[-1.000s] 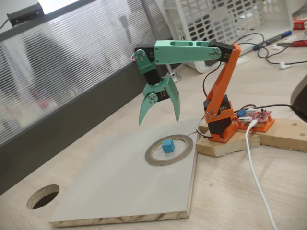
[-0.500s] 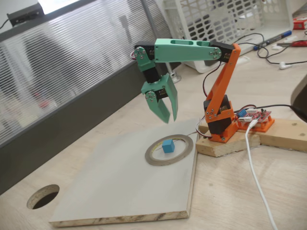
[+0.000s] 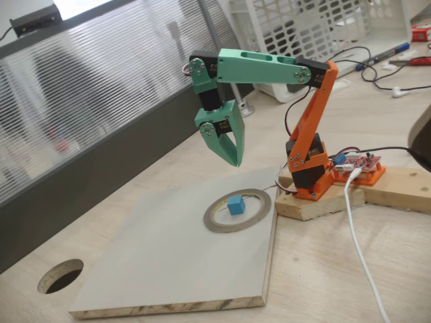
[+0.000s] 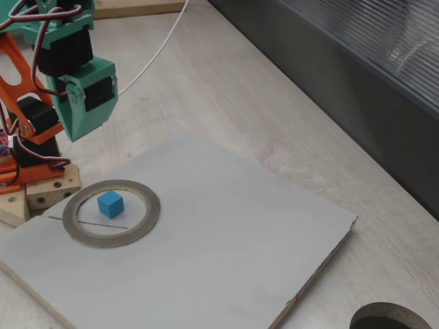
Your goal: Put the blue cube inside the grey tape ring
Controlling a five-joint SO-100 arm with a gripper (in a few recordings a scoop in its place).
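Since the earlier frame, your gripper [image 3: 234, 161] has drawn its fingers together and risen slightly. Cube [image 3: 234, 204] sits inside the ring [image 3: 215, 225], on the board [image 3: 161, 262]. Gripper hangs above the ring, narrow, holding nothing.

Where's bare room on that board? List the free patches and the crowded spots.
Free: the grey board from the grey tape ring out to its far edges. Crowded: the ring's corner, holding the blue cube, with the shut gripper above and the arm base beside.
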